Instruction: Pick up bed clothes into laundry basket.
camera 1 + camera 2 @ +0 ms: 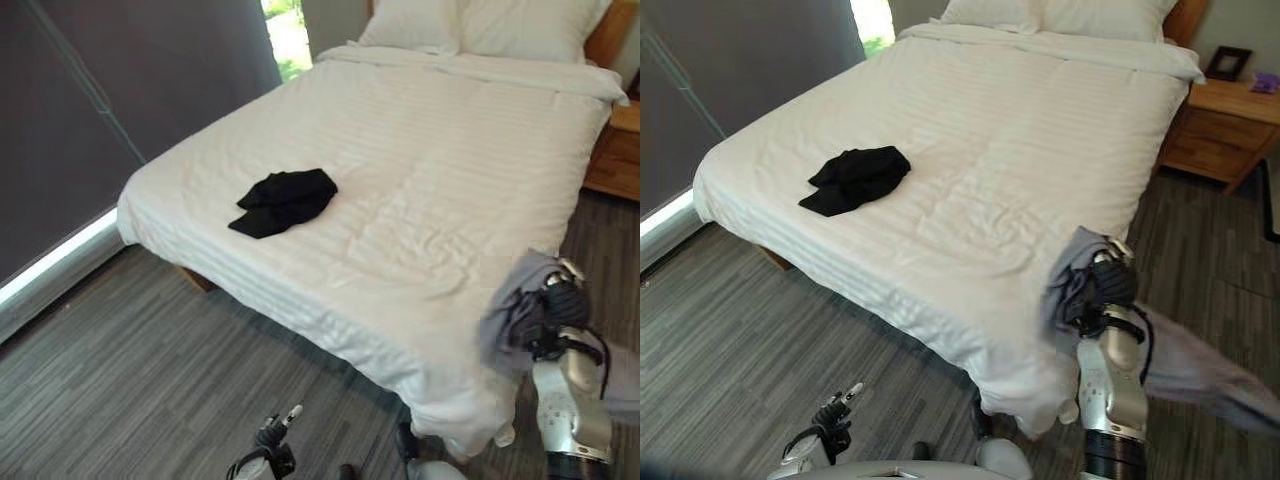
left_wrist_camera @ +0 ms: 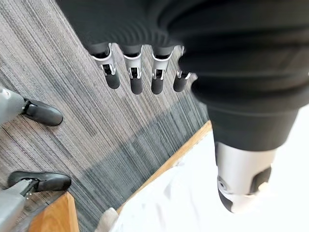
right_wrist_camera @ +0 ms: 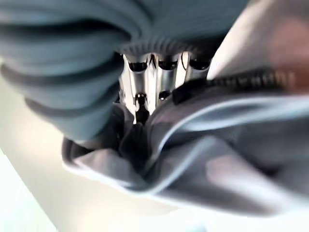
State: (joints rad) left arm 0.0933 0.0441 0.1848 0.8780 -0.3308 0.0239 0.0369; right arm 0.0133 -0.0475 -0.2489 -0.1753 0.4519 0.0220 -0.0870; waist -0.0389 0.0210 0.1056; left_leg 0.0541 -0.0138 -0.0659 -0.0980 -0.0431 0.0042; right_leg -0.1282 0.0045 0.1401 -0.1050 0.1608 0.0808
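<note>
Right hand gripping grey garment at near right corner of bed — fingers curling into bunched cloth, rest of garment trailing off to right above floor. Black garment lying crumpled on white duvet, left side of bed, well apart from right hand. Left hand hanging low over grey striped floor beside bed's near edge — fingers relaxing, holding nothing. Pillows lying at far end; wooden nightstand standing at far right.
</note>
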